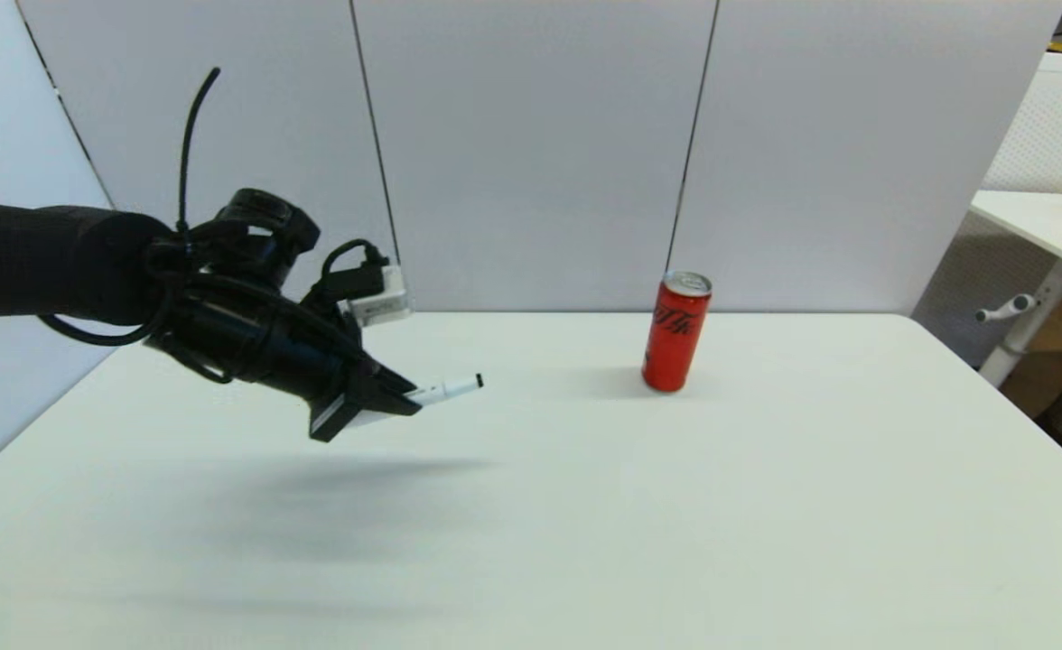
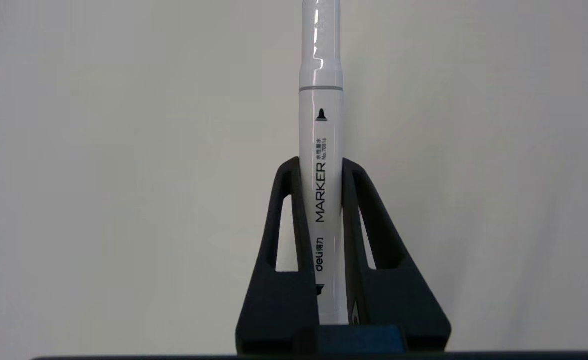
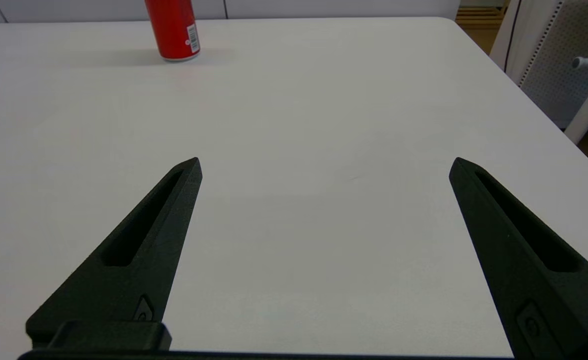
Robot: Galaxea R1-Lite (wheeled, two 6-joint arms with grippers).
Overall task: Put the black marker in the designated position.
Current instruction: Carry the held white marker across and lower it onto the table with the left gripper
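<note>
Gripping the black marker [image 1: 448, 390] above the worktop [image 1: 585, 524], well left of the red can [image 1: 675, 332], the left tool [image 1: 405, 397] should be lowering level before releasing; the right tool [image 3: 324, 170] is gaping open.

This looks like a robot test area in an office or lab. A plain white table [image 1: 585, 506] stands before grey partition panels [image 1: 531, 153]. To the right is a second white table [image 1: 1032, 221] and a perforated screen [image 1: 1050, 126].
</note>
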